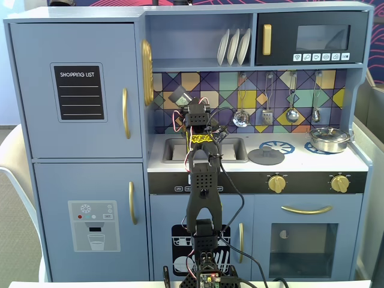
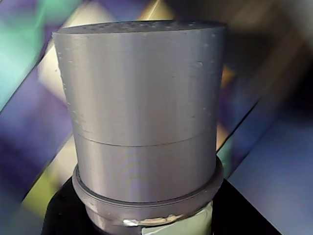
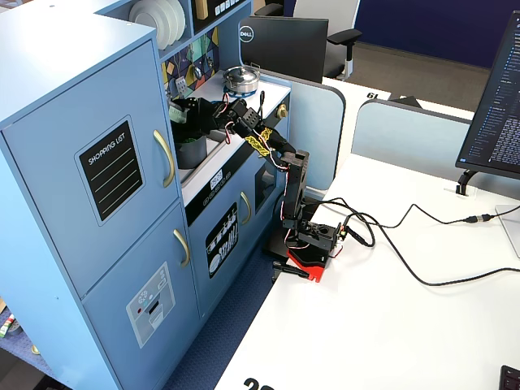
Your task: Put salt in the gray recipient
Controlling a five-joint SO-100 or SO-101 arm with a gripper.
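Gray plastic fills the wrist view: the salt [image 2: 146, 122], clamped in the fingers above the sink [image 1: 175, 150]. Carrying is the step in hand. Next, tipping it over the gray recipient [image 3: 192, 152], at six o'clock of the gripper [image 3: 188, 114] in a fixed view.

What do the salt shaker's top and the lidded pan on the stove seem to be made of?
Salt: top looks like matte gray 3D-printed plastic; fine horizontal layer lines show in the wrist view. Lidded pan: probably polished steel, shiny and reflective.

Salt [image 2: 142, 122] fills wrist view, gray top upward, blurred colored tiles [image 2: 29, 112] behind.
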